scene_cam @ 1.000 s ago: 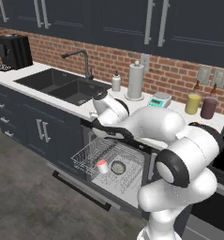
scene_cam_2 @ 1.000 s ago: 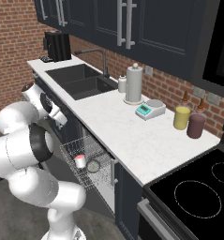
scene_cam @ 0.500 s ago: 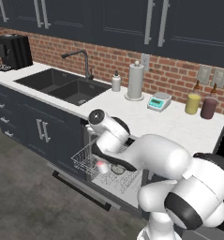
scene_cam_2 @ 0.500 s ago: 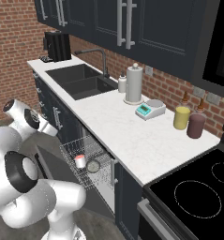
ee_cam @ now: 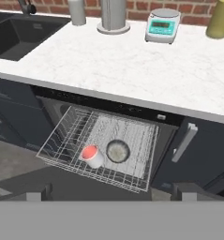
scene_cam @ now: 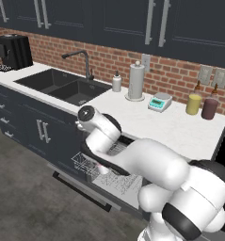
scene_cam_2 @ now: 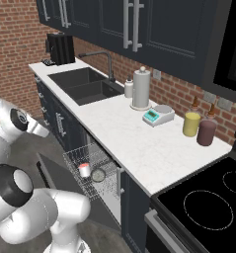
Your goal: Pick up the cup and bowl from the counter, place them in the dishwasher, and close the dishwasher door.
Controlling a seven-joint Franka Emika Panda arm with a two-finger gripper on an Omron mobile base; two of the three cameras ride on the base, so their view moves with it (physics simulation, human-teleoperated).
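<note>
The white cup (ee_cam: pixel 91 155) with its red inside lies in the silver wire rack (ee_cam: pixel 66 140) of the open dishwasher (scene_cam_2: pixel 107 185). Beside it in the rack rests the dark grey bowl (ee_cam: pixel 117 151). Both also show from the right base: the cup (scene_cam_2: pixel 84 170) and the bowl (scene_cam_2: pixel 98 175). The dishwasher door (scene_cam_2: pixel 49 174) hangs down flat under the rack, its bar handle (scene_cam: pixel 81 187) toward the floor. My gripper (ee_cam: pixel 112 193) is open and holds nothing; it hovers in front of the dishwasher, apart from the rack. The white counter (ee_cam: pixel 132 65) runs above.
On the counter stand a paper towel roll (scene_cam_2: pixel 141 89), a small scale (scene_cam_2: pixel 158 115), a yellow canister (scene_cam_2: pixel 191 123) and a maroon canister (scene_cam_2: pixel 207 132). The sink (scene_cam_2: pixel 90 84) lies to the left and the black stove (scene_cam_2: pixel 208 202) to the right. My white arm (scene_cam: pixel 132 160) covers much of the rack.
My arm has swung from above the rack down and back, out in front of the dishwasher. The cup and bowl have stayed in the rack.
</note>
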